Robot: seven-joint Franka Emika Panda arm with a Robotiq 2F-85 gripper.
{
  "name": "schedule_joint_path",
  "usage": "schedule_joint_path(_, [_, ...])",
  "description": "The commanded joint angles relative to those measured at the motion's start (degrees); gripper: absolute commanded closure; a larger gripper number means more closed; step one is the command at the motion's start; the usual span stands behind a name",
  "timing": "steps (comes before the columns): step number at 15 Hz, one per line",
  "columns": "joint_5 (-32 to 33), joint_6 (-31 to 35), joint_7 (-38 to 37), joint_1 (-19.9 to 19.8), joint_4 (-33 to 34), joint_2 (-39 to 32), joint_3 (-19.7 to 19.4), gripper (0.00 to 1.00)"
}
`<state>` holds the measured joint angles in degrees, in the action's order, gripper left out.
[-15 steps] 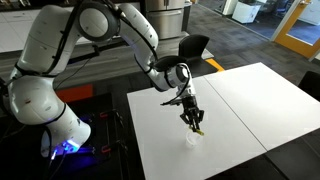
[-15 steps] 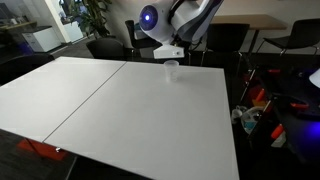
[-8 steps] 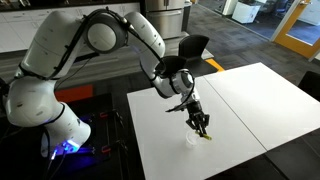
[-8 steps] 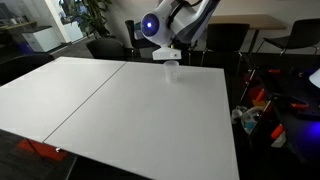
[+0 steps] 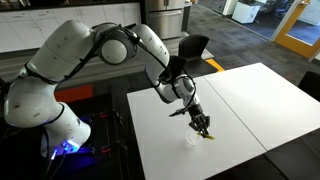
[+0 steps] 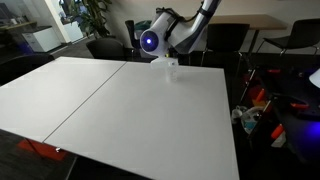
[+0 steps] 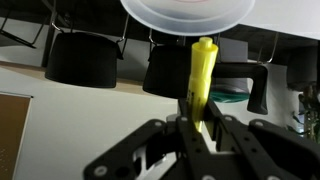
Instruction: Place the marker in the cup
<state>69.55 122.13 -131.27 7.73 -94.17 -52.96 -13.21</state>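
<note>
Wrist view first: the end effector (image 7: 198, 128) is clamped tight on the marker (image 7: 203, 75), pinching its lower part. The yellow barrel pokes straight out toward the cup (image 7: 186, 12), whose round rim sits just past the marker's free end and a touch off to one side. So the marker is not in the cup yet; it is held in the air, close to the rim. In an exterior view the marker's yellow end (image 5: 207, 136) shows below the fingers, just beside the faint cup (image 5: 192, 141) on the white surface (image 5: 240, 110). From the opposite side the cup (image 6: 172, 68) stands upright near the surface's far edge, with the arm right in front of it. Here is the danger as I read it: the alignment looks slightly off-centre, so a straight drop could land the tip on the rim, not inside it. That cup looks thin, light, translucent plastic, and a nudge from the marker or a finger could push it along the smooth surface or tip it over. The marker is a slim, slick, rigid stick, so if let go too high it may bounce out or lean and topple the cup. The whitish cup against the white surface also makes its edge hard to judge.
</note>
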Motion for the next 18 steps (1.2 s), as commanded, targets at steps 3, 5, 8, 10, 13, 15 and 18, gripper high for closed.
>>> schedule_joint_path(3, [1.6,-4.4,-5.3,0.1,-0.1,-0.8,2.4,0.95])
schedule_joint_path(5, [1.7,-5.3,-6.6,0.3,-1.1,-0.3,3.1,0.95])
schedule_joint_path(8, [1.4,-6.8,-7.7,0.3,-2.2,0.1,4.2,0.95])
schedule_joint_path(10, [1.1,-7.6,-7.7,0.0,-2.5,0.0,4.9,0.95])
schedule_joint_path(13, [1.0,-8.3,-8.0,-0.3,-2.8,-0.2,5.3,0.95])
schedule_joint_path(15, [1.0,-8.4,-7.9,-0.6,-2.9,-0.3,5.4,0.95])
schedule_joint_path(18, [1.0,-8.4,-7.7,-1.0,-2.6,-0.7,5.4,0.95])
